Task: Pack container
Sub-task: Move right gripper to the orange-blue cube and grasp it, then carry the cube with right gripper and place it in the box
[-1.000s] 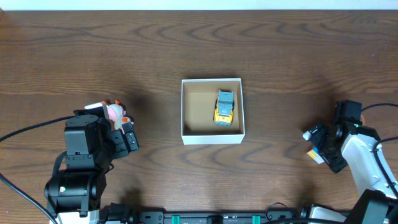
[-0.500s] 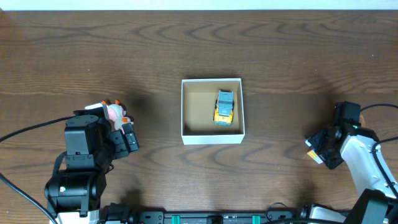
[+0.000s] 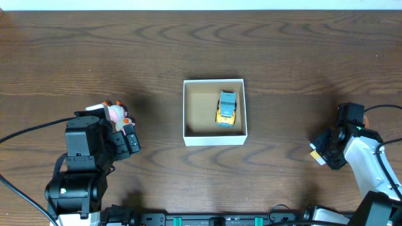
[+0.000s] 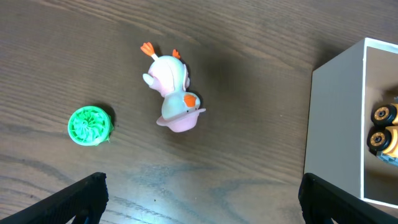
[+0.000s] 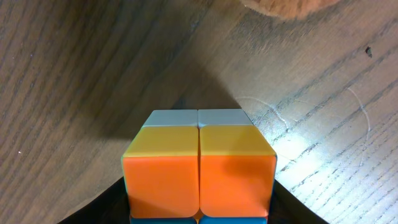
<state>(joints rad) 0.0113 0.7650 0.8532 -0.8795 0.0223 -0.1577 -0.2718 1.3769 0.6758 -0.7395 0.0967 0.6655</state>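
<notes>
Sitting at the middle of the dark brown wooden table (image 3: pixel 282 50), the small square white-walled container with a tan cardboard inside (image 3: pixel 215 137) is open at the top and holds one thing: a little toy truck with a yellow body and a grey-blue cab (image 3: pixel 227 108). The truck lies a little right of the container's middle as the overhead view shows it, about midway between the far and near edges. The rest of the container's floor is bare cardboard.

Well to the left of the container in the overhead view, the left gripper (image 4: pixel 202 199) has its jaws spread wide and nothing between them. Its wrist camera looks down on a pale pink plastic duck with orange beak and feet (image 4: pixel 172 93), lying on its side on the table. A small round green ribbed disc (image 4: pixel 90 124) lies farther from the container than the duck. Both are apart from the container's white wall, and neither touches the fingers.

Well to the right of the container, the right gripper (image 3: pixel 320 154) is closed on a small two-by-two puzzle cube with orange, yellow and pale grey-white faces (image 5: pixel 199 168). Dark fingers press its two sides low in the wrist view. Whether the cube rests on the wood or hangs just above it cannot be told.
</notes>
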